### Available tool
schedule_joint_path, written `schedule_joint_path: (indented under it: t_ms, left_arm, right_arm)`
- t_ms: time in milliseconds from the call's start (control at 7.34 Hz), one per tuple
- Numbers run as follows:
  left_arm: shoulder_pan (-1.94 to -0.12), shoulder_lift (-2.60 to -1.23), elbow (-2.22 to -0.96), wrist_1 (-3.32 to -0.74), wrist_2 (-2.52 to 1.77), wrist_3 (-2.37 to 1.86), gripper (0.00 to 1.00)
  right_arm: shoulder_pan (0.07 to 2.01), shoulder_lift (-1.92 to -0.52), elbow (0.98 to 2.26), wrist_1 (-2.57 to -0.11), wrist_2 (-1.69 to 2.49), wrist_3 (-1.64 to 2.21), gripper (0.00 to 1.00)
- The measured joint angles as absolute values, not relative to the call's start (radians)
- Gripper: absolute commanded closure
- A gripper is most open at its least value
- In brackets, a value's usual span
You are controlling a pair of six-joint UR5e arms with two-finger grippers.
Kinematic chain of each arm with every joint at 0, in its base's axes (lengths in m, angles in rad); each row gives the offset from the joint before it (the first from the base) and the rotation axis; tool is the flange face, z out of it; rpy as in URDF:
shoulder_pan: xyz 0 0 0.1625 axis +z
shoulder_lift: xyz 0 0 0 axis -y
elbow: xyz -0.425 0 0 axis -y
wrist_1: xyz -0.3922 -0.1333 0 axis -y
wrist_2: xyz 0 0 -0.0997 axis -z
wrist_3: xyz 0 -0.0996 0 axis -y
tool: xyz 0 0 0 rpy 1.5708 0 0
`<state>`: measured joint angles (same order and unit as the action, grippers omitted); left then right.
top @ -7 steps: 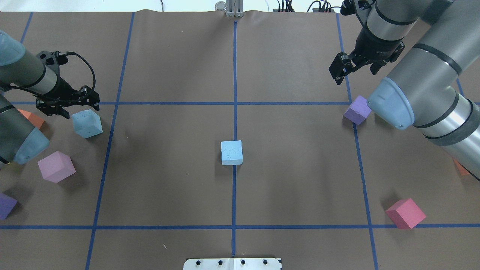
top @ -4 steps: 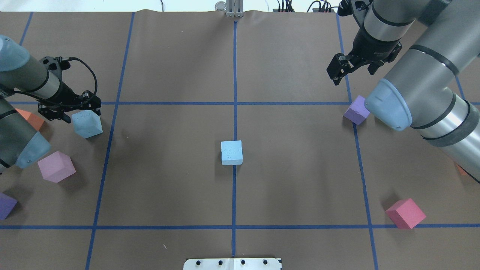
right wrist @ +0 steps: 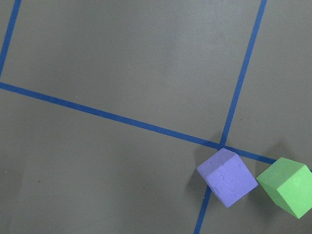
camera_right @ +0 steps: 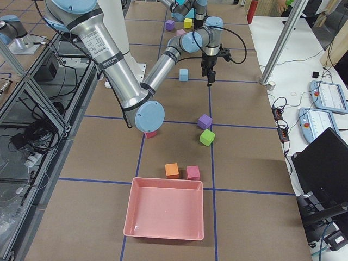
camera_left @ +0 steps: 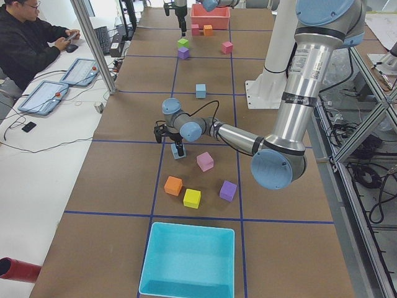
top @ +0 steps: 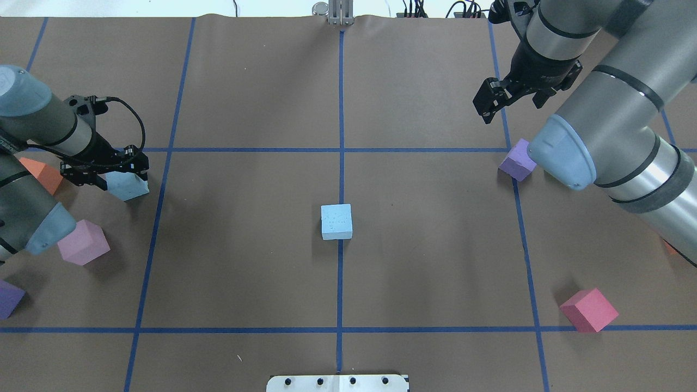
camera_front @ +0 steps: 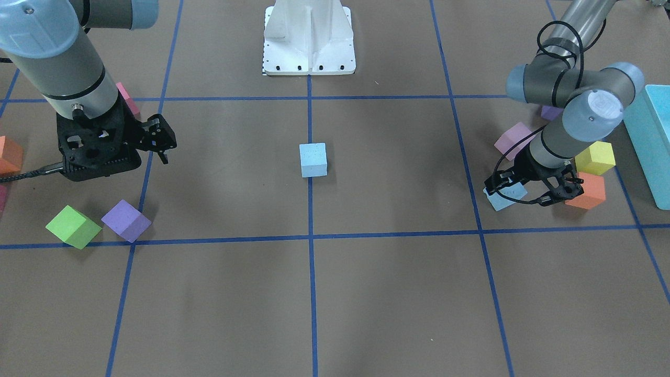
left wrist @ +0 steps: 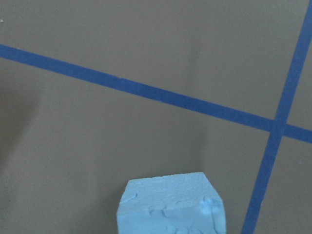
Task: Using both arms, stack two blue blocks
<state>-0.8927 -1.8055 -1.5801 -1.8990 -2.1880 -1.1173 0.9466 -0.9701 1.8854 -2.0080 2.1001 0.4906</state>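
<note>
Pale-blue foam shows in two places. One blue block (top: 336, 221) rests alone on the centre line of the table (top: 245, 261), just where it was a second ago. The second blue block (top: 129, 188) lies on the robot's left side and has not shifted either. The left gripper (top: 121, 175) has come down and slid toward that second block. It now covers the block's far edge, where earlier the whole block was in view. Its jaws stand wide apart and hold nothing; I cannot tell whether either touches the foam. The right gripper (top: 509, 106) has stayed where it was. It is spread wide and empty.
</note>
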Motion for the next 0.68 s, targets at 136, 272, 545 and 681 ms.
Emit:
schedule_joint_path:
  t_ms: [136,272,545,681]
  left_arm:
    - [-0.891,-1.805,-1.579,-1.899,-2.188,-1.115,0.52]
    - [-0.89,-1.805,-1.579,-1.899,-2.188,-1.113,0.53]
    - [-0.889,-1.806,-1.579,-1.9,-2.186,-1.108,0.55]
    - [-0.889,-1.807,-1.586,-1.903,-2.185,-1.107,0.54]
  right_arm:
    - [0.947,-0.97,1.885,-2.008,2.1,0.49,0.0]
    - [0.946,-0.97,1.885,-2.007,2.1,0.49,0.0]
    - [0.946,-0.97,1.884,-2.007,2.099,0.489,0.0]
    - [0.948,-0.97,1.885,-2.006,2.1,0.489,0.0]
